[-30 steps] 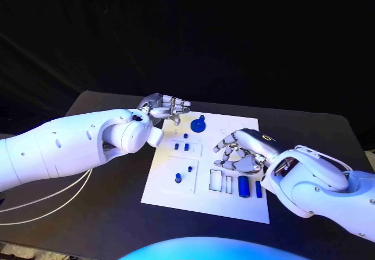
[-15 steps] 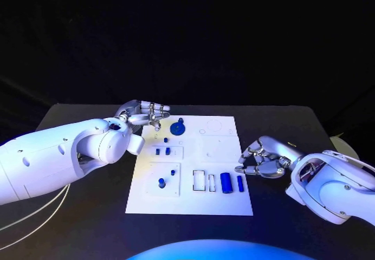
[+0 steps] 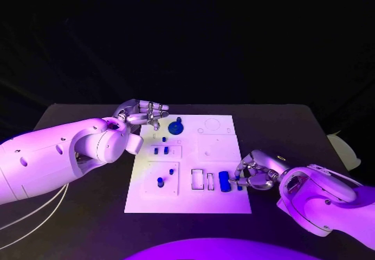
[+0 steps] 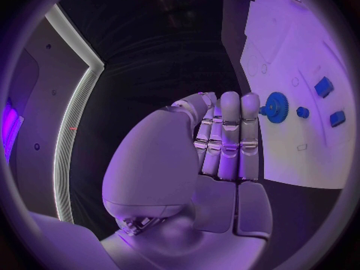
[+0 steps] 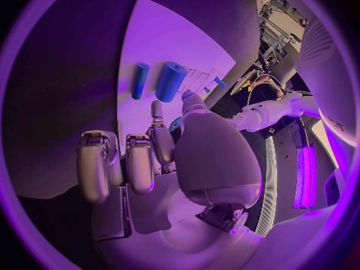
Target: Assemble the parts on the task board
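A white task board (image 3: 219, 143) lies mid-table on the black table (image 3: 297, 130). At its ten o'clock corner the left hand (image 3: 144, 115) hovers, fingers together, holding nothing, beside a blue gear (image 3: 176, 128). At four o'clock the right hand (image 3: 254, 170) curls its fingertips by a thick blue cylinder (image 3: 224, 181); I cannot tell whether it grips anything.

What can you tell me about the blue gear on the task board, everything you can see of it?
The blue gear is a small round toothed wheel, plastic by its look, with a stub at its far edge. It lies flat on the white task board, near the board's far edge on the robot's left side. The left robot hand hovers just beside it with fingers together, not touching it. In the left wrist view the gear shows just past the fingertips.
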Motion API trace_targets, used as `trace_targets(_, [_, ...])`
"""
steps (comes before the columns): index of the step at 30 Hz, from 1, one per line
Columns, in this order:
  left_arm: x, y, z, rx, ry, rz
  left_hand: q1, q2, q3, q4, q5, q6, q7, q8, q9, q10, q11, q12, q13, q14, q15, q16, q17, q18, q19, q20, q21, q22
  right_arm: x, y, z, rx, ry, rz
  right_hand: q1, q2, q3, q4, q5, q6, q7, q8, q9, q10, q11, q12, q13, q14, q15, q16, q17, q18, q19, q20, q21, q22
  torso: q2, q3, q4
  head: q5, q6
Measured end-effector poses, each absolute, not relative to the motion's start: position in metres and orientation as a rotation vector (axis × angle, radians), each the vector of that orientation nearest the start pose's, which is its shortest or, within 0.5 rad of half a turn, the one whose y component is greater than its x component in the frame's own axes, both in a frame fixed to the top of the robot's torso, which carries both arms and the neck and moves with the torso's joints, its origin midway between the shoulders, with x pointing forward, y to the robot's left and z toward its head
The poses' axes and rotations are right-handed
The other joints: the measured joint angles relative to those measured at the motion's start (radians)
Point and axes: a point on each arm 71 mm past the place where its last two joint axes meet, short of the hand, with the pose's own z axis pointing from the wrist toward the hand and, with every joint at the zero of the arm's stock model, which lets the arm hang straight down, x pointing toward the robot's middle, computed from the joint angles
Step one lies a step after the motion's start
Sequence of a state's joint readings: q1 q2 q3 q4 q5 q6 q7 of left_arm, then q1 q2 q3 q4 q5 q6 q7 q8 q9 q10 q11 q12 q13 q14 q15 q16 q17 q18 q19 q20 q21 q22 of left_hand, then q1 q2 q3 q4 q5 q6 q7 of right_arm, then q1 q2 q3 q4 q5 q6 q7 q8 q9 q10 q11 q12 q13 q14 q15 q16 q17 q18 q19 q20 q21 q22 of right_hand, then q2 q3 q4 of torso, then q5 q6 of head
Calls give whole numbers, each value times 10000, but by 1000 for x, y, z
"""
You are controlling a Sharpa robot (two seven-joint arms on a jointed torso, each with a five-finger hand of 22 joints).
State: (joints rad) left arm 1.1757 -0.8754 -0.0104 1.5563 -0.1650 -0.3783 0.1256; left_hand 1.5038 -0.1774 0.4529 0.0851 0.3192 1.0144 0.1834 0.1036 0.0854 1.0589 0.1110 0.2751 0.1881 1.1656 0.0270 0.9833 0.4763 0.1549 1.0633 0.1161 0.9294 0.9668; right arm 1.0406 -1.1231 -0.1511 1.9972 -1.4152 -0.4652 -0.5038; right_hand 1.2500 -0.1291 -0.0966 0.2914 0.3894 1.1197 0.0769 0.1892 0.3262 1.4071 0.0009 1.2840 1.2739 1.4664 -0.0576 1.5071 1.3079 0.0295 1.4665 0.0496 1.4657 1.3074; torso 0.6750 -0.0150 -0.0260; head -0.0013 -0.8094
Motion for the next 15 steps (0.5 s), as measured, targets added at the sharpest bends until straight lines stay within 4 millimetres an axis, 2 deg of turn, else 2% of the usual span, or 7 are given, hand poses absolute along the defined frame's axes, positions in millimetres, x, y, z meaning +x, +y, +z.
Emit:
trace_targets(4, [482, 218, -191, -11238, 16296, -13030, 0, 0, 0, 0, 0, 0, 0, 0, 0, 0, 0, 0, 0, 0, 0, 0, -9, 0, 0, 0, 0, 0, 345, -213, -246, 1979, 19328, 5259, -1, 1, -82, 2, 0, 0, 0, 0, 28, 0, 0, 0, 13, 0, 0, 0, 0, 1, 0, 0, 0, -1, 1, -5, -2, 2, -49])
trace_targets(13, [482, 218, -191, -11227, 16303, -13051, 0, 0, 0, 0, 0, 0, 0, 0, 1, 0, 0, 0, -2, 0, 0, 0, -9, -1, 0, 0, 0, 0, 348, -205, -254, 1910, 19313, 5121, -391, 155, -370, 14, 94, -37, -36, 78, 211, -1, 1, 30, 111, 0, 0, -1, -1, 0, -1, 2, 0, -1, 3, -4, -6, 28, -105])
trace_targets(15, [482, 218, -191, -11226, 16304, -13052, 0, 0, 0, 0, 0, 0, 0, 0, 1, 0, 0, 0, -2, 0, 0, 0, -9, 0, 0, 0, 0, -1, 347, -203, -256, 1891, 19345, 5120, -444, 104, -426, 37, 94, -37, -37, 87, 236, -1, 1, 41, 113, 0, 1, -1, -2, 0, -1, 2, 0, -1, 4, -3, -7, 41, -116])
